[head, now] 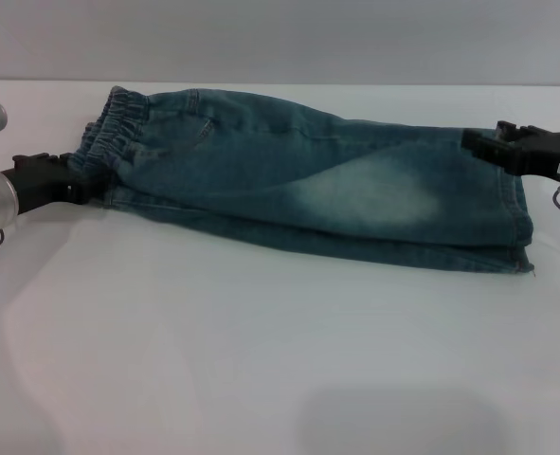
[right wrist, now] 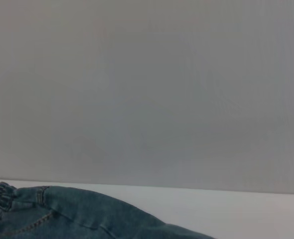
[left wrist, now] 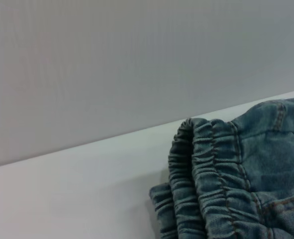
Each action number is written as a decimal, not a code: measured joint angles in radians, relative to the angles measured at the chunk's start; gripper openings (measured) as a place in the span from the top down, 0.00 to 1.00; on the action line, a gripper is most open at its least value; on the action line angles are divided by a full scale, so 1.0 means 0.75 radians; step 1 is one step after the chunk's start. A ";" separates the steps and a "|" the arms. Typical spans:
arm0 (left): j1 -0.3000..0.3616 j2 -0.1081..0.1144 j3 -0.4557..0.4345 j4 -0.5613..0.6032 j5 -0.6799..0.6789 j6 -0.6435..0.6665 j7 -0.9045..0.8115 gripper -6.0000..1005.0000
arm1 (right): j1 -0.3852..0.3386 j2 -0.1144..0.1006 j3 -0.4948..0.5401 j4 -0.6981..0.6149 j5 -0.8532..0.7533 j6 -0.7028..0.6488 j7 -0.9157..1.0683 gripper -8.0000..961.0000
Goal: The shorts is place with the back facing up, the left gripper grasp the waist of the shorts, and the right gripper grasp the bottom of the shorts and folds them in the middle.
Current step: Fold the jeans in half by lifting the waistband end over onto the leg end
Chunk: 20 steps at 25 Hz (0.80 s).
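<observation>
At the left edge of the table (head: 213,360), my left gripper (head: 79,182) reaches in low and level from the side, its silver wrist showing a green light and its black jaws pressed against the waist (head: 114,133) of the shorts (head: 308,190). The jaws are still open, closing on the ruched band, though the cloth hides the tips. From the left wrist view the waist (left wrist: 206,174) shows as doubled gathered elastic, one layer over another, lying on the white surface.

The shorts lie across the far half of the table, folded lengthwise, waist to my left and hems to my right. A pale faded patch sits mid-leg. No figure can be made out, but pocket stitching shows near the waist.

At the right, my right gripper (head: 488,144) comes in from the side, level, with black jaws hovering above the upper corner of the bottom (head: 521,223). I cannot tell whether those jaws are spread or pressed together. A small white label is on its body; the writing is unreadable.
</observation>
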 joint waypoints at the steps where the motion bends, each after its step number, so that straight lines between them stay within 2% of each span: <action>1: 0.001 0.000 0.000 0.003 -0.001 0.000 0.000 0.37 | 0.000 0.000 0.000 0.000 0.000 0.001 0.000 0.33; 6: 0.005 0.000 -0.001 0.006 -0.016 -0.003 0.006 0.44 | 0.000 0.002 0.000 0.000 0.000 0.001 0.000 0.33; 20: 0.028 0.002 0.001 0.006 -0.076 0.028 0.075 0.55 | -0.002 0.003 -0.011 0.011 0.036 0.001 -0.001 0.33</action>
